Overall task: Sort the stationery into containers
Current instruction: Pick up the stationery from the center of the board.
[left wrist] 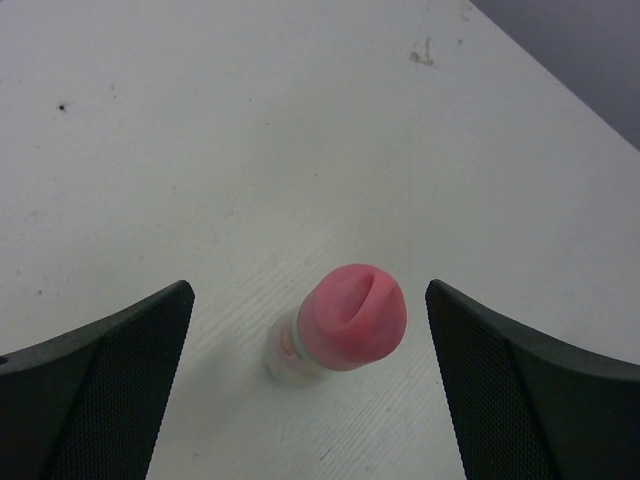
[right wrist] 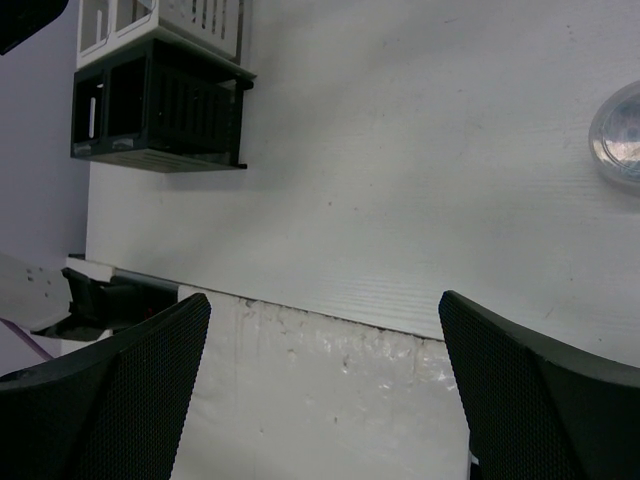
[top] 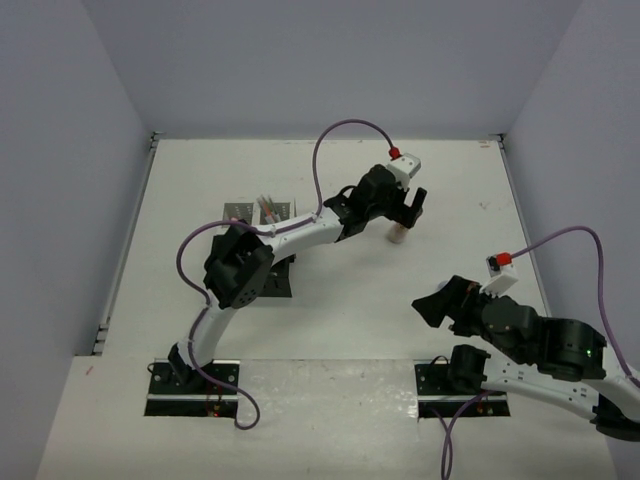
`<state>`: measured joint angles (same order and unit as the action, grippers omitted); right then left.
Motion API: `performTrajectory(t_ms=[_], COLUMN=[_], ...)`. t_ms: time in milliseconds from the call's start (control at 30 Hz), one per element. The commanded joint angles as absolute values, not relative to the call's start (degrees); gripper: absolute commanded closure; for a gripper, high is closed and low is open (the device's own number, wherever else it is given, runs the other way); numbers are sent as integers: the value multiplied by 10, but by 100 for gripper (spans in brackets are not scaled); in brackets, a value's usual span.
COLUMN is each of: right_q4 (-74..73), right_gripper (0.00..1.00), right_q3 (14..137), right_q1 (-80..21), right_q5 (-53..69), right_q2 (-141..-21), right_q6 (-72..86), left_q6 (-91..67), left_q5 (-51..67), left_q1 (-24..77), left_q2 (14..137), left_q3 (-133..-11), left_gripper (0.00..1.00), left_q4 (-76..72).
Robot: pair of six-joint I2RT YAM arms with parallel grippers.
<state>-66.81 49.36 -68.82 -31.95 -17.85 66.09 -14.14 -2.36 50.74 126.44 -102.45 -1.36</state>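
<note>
Over the table's (top: 330,340) middle, seen from above, the left gripper (top: 408,212) hangs wide open above the bottle (top: 398,236), right of the organiser (top: 243,211); its wrist view shows the bottle upright between fingers (left wrist: 120,380) that do not touch it; the right wrist view shows the right gripper (right wrist: 325,298) spread, holding nothing, at the near edge.

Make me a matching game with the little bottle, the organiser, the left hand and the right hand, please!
Things:
1. bottle
2. organiser
3. left hand
4. right hand

Clues:
A. open, nothing in between
B. has a pink cap
C. open, bottle in between
D. black and white compartments

Pairs: 1-B, 2-D, 3-C, 4-A
</note>
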Motion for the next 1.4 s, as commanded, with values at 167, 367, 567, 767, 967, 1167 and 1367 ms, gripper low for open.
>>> performTrajectory(t_ms=[167, 367, 567, 767, 967, 1167, 1367], right_q4=[-621, -613, -602, -600, -599, -592, -586], right_gripper=[1, 1, 1, 1, 1, 1, 1], right_q3=[476, 476, 473, 472, 470, 471, 469], right_q1=[-688, -688, -688, -688, -688, -688, -688], right_q5=[-302, -298, -294, -290, -288, -285, -281], right_q2=[-184, -192, -189, -192, -191, -192, -198], right_q6=[633, 623, 617, 611, 612, 606, 601], left_q6=[-142, -150, -144, -150, -155, -155, -156], left_q5=[-62, -31, -54, -32, -45, -69, -62], left_q1=[508, 508, 522, 523, 526, 526, 526], left_q2=[1256, 1273, 1278, 1293, 1292, 1300, 1295], left_q3=[-1007, -1012, -1001, -996, -982, -975, -981], left_gripper=[0, 3, 8, 9, 14, 20, 50], left_q4=[-79, -77, -69, -85, -89, -95, -102])
